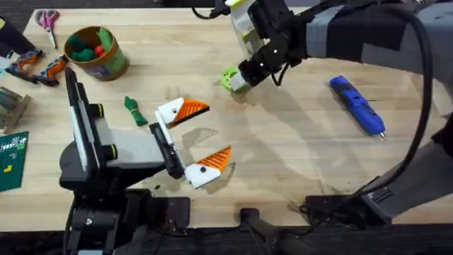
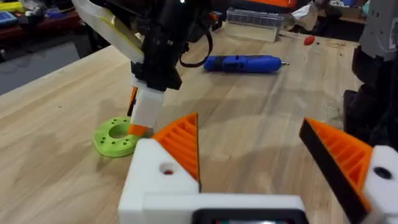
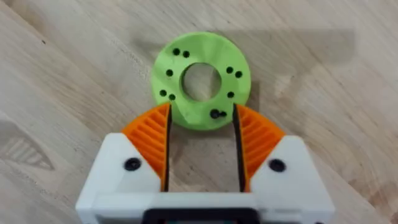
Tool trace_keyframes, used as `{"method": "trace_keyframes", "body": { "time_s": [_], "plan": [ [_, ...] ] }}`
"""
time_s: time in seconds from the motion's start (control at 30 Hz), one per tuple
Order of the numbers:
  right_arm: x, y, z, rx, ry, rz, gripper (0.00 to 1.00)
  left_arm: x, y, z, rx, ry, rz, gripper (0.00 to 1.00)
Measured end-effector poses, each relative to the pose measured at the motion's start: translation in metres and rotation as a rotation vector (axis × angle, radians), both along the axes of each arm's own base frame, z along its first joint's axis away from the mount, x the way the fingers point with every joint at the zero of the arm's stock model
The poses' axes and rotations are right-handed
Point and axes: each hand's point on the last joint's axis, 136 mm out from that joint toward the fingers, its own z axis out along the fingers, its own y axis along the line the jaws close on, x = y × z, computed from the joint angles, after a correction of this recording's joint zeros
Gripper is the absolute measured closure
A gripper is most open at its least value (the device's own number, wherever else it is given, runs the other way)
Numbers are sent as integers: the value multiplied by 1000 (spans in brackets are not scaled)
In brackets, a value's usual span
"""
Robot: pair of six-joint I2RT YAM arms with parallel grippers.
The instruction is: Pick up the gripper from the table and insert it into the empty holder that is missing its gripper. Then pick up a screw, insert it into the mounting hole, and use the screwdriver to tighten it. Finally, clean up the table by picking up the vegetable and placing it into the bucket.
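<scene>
My right gripper (image 1: 239,80) points down at a bright green ring disc (image 3: 200,81) in the middle of the far side of the table, open. Its orange pads (image 3: 151,134) straddle the disc's near rim, where a small black screw (image 3: 216,114) sits in a hole. My left gripper (image 1: 218,129) hovers open at table centre, orange tips on both white blocks. The dark green vegetable (image 1: 134,111) lies just left of it. The blue screwdriver (image 1: 357,105) lies at the right. The olive bucket (image 1: 113,65) stands far left. The once loose gripper is in its holder on my left gripper.
Pink-handled scissors (image 1: 48,20) lie at the far left corner, orange-handled tools (image 1: 35,69) beside the bucket, and a green circuit board (image 1: 13,159) sits at the left edge. Bare wood lies between the disc and the screwdriver (image 2: 242,63).
</scene>
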Motion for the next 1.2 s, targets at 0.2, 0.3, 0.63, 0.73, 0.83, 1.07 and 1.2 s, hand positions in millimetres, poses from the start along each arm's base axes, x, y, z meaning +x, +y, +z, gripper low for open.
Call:
{"method": "trace_keyframes", "body": {
  "time_s": [0.2, 0.3, 0.63, 0.73, 0.83, 1.07, 1.2],
  "plan": [
    [0, 0, 0, 2, 2, 1, 547, 0, 0, 0, 0, 0, 0, 15],
    [0, 0, 0, 2, 2, 1, 552, 0, 0, 0, 0, 0, 0, 15],
    [0, 1, -2, 2, 5, 2, 568, 0, 0, 0, 0, 0, 0, 15],
    [0, 1, -3, 2, 8, 2, 648, 0, 0, 0, 0, 0, 0, 15],
    [-1, 1, -4, 2, 10, 2, 729, 0, 0, 0, 0, 0, 0, 15],
    [-1, 1, -4, 3, 11, -1, 839, 0, 0, 0, 0, 0, 0, 14],
    [0, -1, -4, 3, 11, -4, 839, 0, 0, 0, 0, 0, 0, 15]
  ]
}}
